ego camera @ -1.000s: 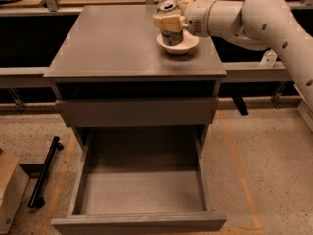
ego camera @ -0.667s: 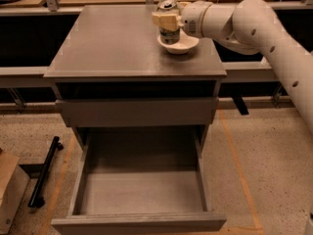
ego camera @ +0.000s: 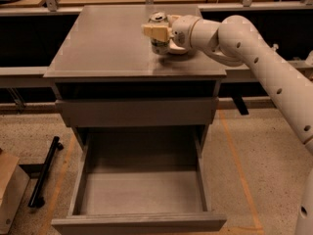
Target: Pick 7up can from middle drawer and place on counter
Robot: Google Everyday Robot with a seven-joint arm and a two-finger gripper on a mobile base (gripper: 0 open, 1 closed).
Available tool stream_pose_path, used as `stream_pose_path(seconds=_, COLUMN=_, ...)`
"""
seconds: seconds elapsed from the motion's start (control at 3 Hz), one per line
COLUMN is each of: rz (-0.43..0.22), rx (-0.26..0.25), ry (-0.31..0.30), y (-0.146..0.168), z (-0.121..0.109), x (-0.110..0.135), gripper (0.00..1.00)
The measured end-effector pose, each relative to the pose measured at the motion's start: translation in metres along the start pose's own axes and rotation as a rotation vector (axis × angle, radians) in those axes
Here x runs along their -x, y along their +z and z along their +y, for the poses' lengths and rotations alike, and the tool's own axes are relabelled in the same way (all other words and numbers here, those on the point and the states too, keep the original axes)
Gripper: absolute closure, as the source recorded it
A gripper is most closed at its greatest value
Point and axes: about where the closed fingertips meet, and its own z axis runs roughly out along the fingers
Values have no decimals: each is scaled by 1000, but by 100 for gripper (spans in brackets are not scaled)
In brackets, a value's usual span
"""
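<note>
Letting go of 7up can (ego camera: 158, 18) at right rear of counter (ego camera: 112, 38): gripper (ego camera: 155, 32) (fingers opening at can sides). Below counter, pulled open: middle drawer (ego camera: 142, 192).

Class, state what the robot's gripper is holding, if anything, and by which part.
The gripper holds nothing now; it is letting go of the 7up can at its side wall, below the silver top, upright over the counter.
</note>
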Motion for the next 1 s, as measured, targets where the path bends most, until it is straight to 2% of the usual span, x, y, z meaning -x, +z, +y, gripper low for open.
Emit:
stream_pose_path(seconds=0.33, rz=23, rx=38, ry=32, y=12, z=17, x=-22, gripper=0)
stream_pose_path(seconds=0.67, rz=59, rx=21, ry=52, y=13, z=16, x=-46, gripper=0)
stream_pose_path(seconds=1.0, rz=59, rx=20, ry=53, y=13, z=16, x=-46, gripper=0)
